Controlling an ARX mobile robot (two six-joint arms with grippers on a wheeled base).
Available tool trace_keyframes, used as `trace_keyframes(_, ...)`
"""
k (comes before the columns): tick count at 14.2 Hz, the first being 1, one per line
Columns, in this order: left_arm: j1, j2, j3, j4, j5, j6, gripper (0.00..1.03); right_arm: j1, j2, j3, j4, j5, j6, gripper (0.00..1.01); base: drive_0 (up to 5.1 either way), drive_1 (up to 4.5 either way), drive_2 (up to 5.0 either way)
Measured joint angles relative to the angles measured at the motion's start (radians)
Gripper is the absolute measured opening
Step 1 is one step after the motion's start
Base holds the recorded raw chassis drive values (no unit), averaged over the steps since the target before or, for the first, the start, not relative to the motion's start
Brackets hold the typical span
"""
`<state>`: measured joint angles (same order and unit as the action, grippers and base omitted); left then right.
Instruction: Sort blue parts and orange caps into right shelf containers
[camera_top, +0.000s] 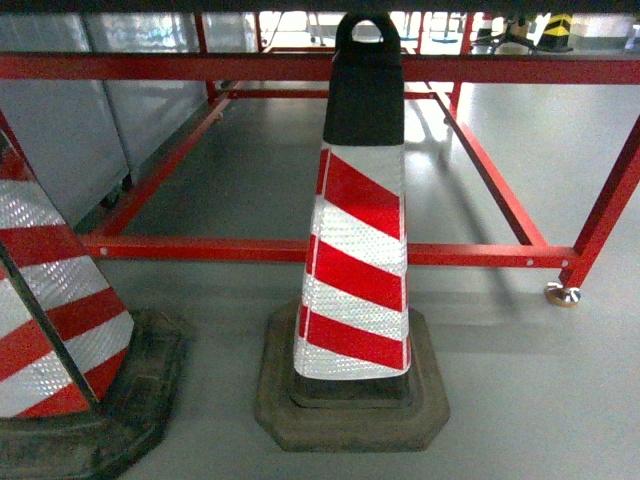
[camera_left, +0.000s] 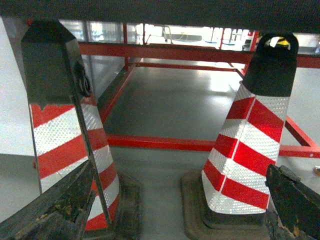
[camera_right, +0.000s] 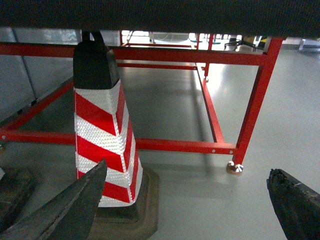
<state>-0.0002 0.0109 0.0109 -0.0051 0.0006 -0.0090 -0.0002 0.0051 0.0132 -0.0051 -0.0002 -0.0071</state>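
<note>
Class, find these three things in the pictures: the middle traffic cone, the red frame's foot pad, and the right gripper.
Middle traffic cone (camera_top: 355, 270): head view, on its red and white striped body.
Red frame's foot pad (camera_top: 562, 294): head view, on the round metal disc.
Right gripper (camera_right: 187, 210): right wrist view, midway between its fingertips.

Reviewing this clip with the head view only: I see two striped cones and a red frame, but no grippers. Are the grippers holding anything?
Observer: No. The left wrist view shows the left gripper open and holding nothing.
Operator: And the right one?
Observer: The right wrist view shows the right gripper open and empty too.
Operator: The cone at my left edge is cut off at the top. What does its top look like?
Observer: The left wrist view shows that left cone topped by a black cap.
</note>
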Motion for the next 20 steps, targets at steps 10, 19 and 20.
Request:
trace_keyframes(10, 0.0, 0.0, 0.0, 0.001, -0.002, 0.008, 0.98, 0.0, 0.0, 0.0, -0.001, 0.0, 0.007, 0.98, 0.0, 0.0, 0.0)
trace_keyframes(19, 0.0, 0.0, 0.0, 0.001, -0.001, 0.009, 0.98, 0.0, 0.0, 0.0, 0.002, 0.0, 0.007, 0.98, 0.0, 0.0, 0.0)
trace_keyframes(20, 0.0, 0.0, 0.0, 0.004, -0.001, 0.01, 0.98, 0.0, 0.0, 0.0, 0.003, 0.0, 0.007, 0.98, 0.0, 0.0, 0.0)
